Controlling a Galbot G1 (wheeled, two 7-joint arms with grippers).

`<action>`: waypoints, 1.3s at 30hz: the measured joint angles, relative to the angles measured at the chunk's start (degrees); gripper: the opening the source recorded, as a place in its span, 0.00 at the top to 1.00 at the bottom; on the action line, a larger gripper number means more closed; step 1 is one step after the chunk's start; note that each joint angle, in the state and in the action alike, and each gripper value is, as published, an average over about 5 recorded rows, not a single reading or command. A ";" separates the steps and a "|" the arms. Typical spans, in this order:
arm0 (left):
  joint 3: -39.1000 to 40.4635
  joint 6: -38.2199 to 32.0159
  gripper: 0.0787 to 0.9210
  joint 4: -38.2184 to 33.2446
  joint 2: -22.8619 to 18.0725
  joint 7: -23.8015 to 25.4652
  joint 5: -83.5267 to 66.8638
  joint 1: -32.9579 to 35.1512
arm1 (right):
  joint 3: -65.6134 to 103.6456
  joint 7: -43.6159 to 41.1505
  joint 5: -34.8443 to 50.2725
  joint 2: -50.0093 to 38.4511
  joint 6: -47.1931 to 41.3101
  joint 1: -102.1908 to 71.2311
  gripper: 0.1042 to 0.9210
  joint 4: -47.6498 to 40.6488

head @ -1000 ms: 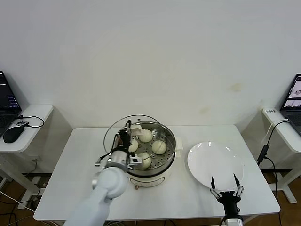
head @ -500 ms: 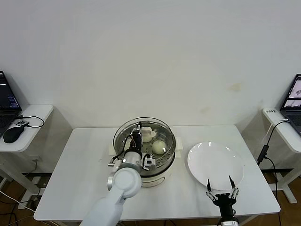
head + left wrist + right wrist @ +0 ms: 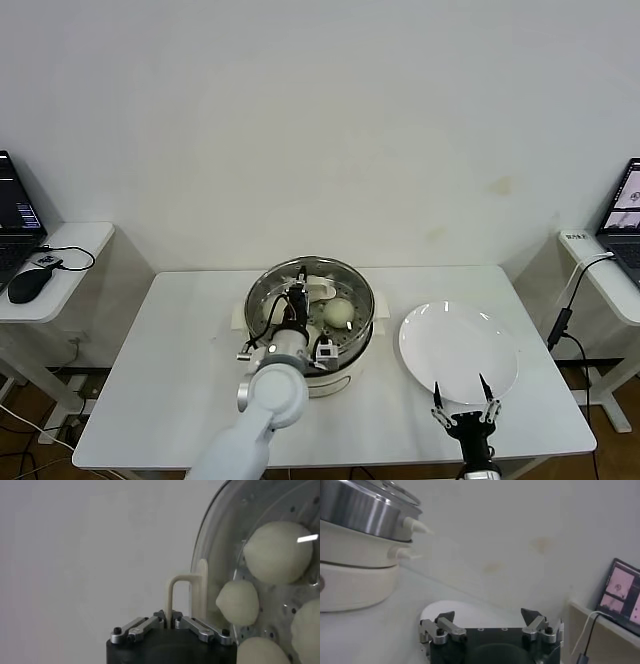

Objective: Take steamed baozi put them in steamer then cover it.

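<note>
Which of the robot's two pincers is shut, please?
The left pincer, shut on the cover's cream handle over the steamer; the right pincer gapes beside the white plate.

A plain off-white wall (image 3: 320,120) fills the back of the room, with a few faint yellowish stains to the right of centre. In front of it stands a white rectangular table (image 3: 180,360). To the left is a white side desk (image 3: 60,262) carrying an open laptop (image 3: 14,220) and a black mouse (image 3: 26,286) on a cable. To the right, another white side desk (image 3: 600,272) holds a second laptop (image 3: 624,215), with a black cable (image 3: 562,318) hanging down. Brown floor (image 3: 22,405) shows under the left desk.
</note>
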 measured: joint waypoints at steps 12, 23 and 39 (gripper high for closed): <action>-0.30 -0.52 0.92 1.35 -1.02 -0.01 1.19 -0.09 | -0.43 -0.09 -0.03 -0.13 0.25 -0.24 0.12 -0.06; -1.06 -1.12 0.84 1.08 -1.11 -0.28 1.22 0.77 | -0.68 -0.16 -0.28 0.00 0.33 -0.43 0.12 -0.03; -3.50 -2.32 0.30 -8.68 2.86 -2.39 -3.05 8.40 | -1.08 -0.22 -1.03 0.36 0.59 -1.24 0.12 0.18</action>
